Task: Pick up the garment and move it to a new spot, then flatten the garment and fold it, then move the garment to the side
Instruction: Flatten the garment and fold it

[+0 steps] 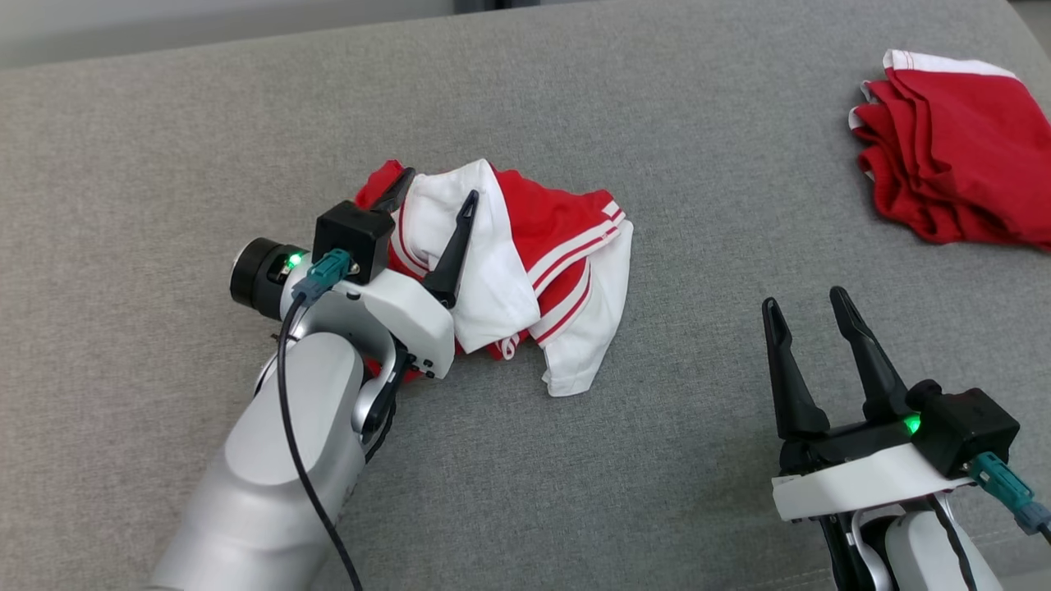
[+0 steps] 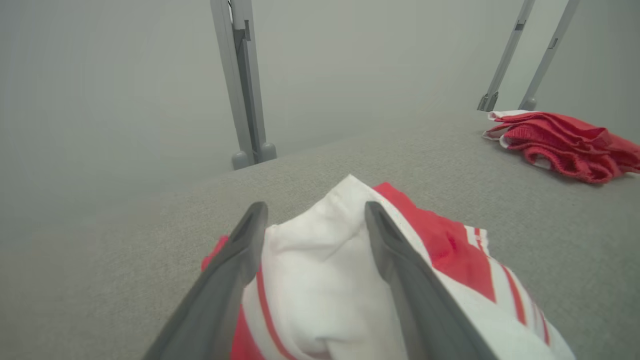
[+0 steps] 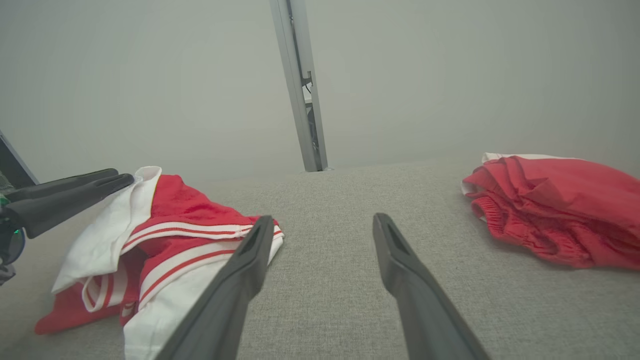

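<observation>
The red-and-white garment lies crumpled near the middle of the grey worktop. The left end effector is at its left edge, fingers apart and straddling a white fold without clamping it. The right end effector, fingers also apart and holding nothing, is over bare worktop right of the garment. A red cloth lies well apart at the far right.

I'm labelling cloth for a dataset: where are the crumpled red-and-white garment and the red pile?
Red-and-white garment (image 1: 550, 217): head view, on its red middle panel.
Red pile (image 1: 961, 148): head view, on its top red layer.
</observation>
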`<state>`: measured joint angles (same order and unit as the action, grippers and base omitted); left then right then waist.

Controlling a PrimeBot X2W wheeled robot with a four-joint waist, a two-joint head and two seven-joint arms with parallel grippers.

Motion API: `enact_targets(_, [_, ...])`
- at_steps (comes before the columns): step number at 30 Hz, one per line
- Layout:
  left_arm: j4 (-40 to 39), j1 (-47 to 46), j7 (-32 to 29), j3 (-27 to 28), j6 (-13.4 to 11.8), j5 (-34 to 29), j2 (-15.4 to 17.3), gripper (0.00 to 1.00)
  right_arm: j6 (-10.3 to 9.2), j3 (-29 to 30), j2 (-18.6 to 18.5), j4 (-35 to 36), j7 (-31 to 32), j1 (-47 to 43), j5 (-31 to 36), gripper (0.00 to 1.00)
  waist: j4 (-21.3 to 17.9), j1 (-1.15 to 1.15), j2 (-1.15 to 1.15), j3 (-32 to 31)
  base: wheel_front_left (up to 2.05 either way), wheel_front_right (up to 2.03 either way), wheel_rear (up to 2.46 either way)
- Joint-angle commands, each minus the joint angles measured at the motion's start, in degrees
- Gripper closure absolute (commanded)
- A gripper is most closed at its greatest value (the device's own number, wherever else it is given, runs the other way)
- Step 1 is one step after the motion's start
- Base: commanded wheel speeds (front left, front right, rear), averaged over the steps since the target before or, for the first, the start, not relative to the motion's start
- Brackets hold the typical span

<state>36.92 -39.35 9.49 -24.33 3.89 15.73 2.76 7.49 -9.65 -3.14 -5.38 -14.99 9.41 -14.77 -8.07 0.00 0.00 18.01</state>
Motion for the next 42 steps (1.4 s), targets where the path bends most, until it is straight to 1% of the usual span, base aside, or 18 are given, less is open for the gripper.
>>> enact_targets(1, [0.50,-1.08,-0.27,-0.25,-0.40,0.16,0.27,0.00,0.02,0.11,-0.17,0.08,-0.30,0.68,0.30,0.00,-0.35,0.00,0.00,0.61,0.00,0.00,0.00])
enact_targets(6, [5.12,-3.37,-3.35,-1.54,-1.83,0.18,0.29,0.00,0.02,0.01,-0.22,0.20,-0.31,1.09,0.30,0.00,-0.87,0.00,0.00,1.63,0.00,0.00,0.00])
enact_targets(7, [5.67,-3.83,-3.24,-1.74,-1.64,0.01,0.30,0.31,0.02,0.03,-0.21,0.22,-0.31,1.23,0.26,0.00,-0.98,0.00,0.00,1.75,0.00,0.00,0.00])
enact_targets(8, [6.05,-4.17,-2.95,-1.89,-1.38,0.02,0.25,1.00,0.02,0.04,-0.20,0.25,-0.31,1.35,0.22,0.00,-1.06,0.00,0.00,1.84,0.00,0.00,0.00])
enact_targets(13, [6.88,-5.20,-1.27,-2.30,-0.14,0.97,0.31,1.00,0.02,0.29,-0.19,0.16,-0.31,1.41,0.31,0.00,-1.18,0.00,0.00,1.71,0.00,0.00,0.00])
enact_targets(16, [5.97,-5.69,0.83,-2.11,0.11,1.41,0.26,1.00,0.02,0.38,-0.14,-0.10,-0.31,1.05,0.36,0.00,-1.06,0.00,0.00,0.89,0.00,0.00,0.00])
enact_targets(19, [3.74,-6.48,2.63,-1.63,0.90,3.05,0.25,1.00,0.02,0.21,-0.10,-0.30,-0.31,0.58,0.18,0.00,-0.98,0.00,0.00,-0.34,0.00,0.00,0.00])
enact_targets(24, [-3.13,-8.23,3.87,-2.80,2.09,8.21,0.23,1.00,0.02,-0.17,-0.06,-0.71,-0.31,-0.18,-0.05,0.00,-1.15,0.00,0.00,-3.15,0.00,0.00,0.00])
enact_targets(28, [-9.01,-11.18,4.16,-3.29,2.55,14.19,0.26,1.00,0.02,-0.48,-0.09,-1.26,-0.31,-0.65,-0.22,0.00,-1.79,0.00,0.00,-5.67,0.00,0.00,0.00])
enact_targets(32, [-12.51,-15.93,1.69,-4.62,2.69,19.97,0.22,1.00,0.02,-0.52,-0.15,-1.74,-0.31,-1.56,-0.38,0.00,-2.77,0.00,0.00,-8.02,0.00,0.00,0.00])
enact_targets(35, [-14.45,-20.46,-0.23,-5.15,2.14,24.91,0.25,1.00,0.02,-0.72,-0.14,-2.06,-0.31,-1.79,-0.39,0.00,-3.58,0.00,0.00,-9.37,0.00,0.00,0.00])
enact_targets(37, [-15.18,-23.72,-0.92,-5.65,1.24,28.02,0.25,1.00,0.02,-0.94,-0.12,-2.26,-0.31,-1.97,-0.43,0.00,-4.06,0.00,0.00,-9.96,0.00,0.00,0.00])
enact_targets(38, [-15.36,-25.62,-0.73,-5.83,0.67,29.30,0.24,1.00,0.02,-1.06,-0.12,-2.36,-0.31,-2.13,-0.48,0.00,-4.32,0.00,0.00,-10.18,0.00,0.00,0.00])
enact_targets(39, [-15.36,-25.62,-0.73,-5.83,0.67,29.30,0.24,1.00,0.02,-1.06,-0.12,-2.36,-0.31,-2.13,-0.48,0.00,-4.32,0.00,0.00,-10.18,0.00,0.00,0.00])
enact_targets(42, [-14.81,-31.15,0.71,-6.16,-1.22,33.11,0.26,1.00,0.02,-1.58,-0.10,-2.66,-0.31,-2.28,-0.63,0.00,-5.25,0.00,0.00,-10.63,0.00,0.00,0.00])
